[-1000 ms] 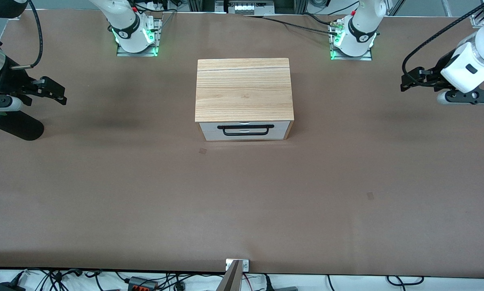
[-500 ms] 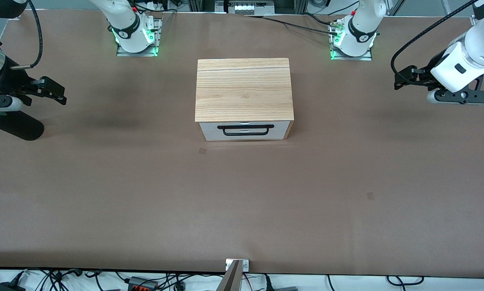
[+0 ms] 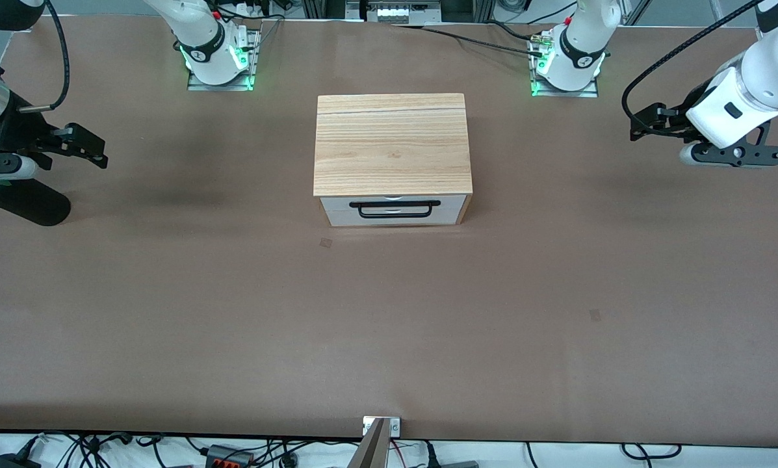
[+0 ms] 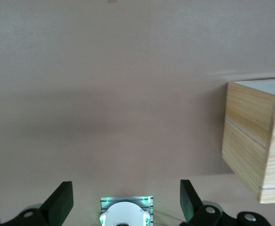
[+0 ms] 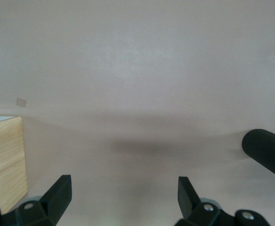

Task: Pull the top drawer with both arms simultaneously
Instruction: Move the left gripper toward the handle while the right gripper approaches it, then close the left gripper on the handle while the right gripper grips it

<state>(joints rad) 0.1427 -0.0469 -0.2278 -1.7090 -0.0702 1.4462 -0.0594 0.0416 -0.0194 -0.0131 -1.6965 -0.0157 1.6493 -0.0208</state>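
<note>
The cabinet [image 3: 392, 143] stands mid-table with a light striped-wood top. Its top drawer [image 3: 337, 203] is shut, its white front carrying a long black bar handle [image 3: 395, 205] and a small notch. My left gripper [image 3: 633, 123] hangs open and empty over the table toward the left arm's end, well apart from the cabinet. Its open fingers [image 4: 62, 202] show in the left wrist view, with the cabinet's side [image 4: 255, 141] farther off. My right gripper [image 3: 100, 153] hangs open and empty over the right arm's end. Its fingers [image 5: 57, 195] stand wide apart.
The lower white drawer front [image 3: 392, 221] sits under the top one. A black ribbed cylinder [image 3: 25, 203] is part of the right arm and also shows in the right wrist view [image 5: 266, 153]. The arm bases [image 3: 216, 58] [image 3: 567, 65] stand farther back than the cabinet.
My left gripper has moved a little toward the cabinet and toward the bases. The right arm and the drawer have not moved.
</note>
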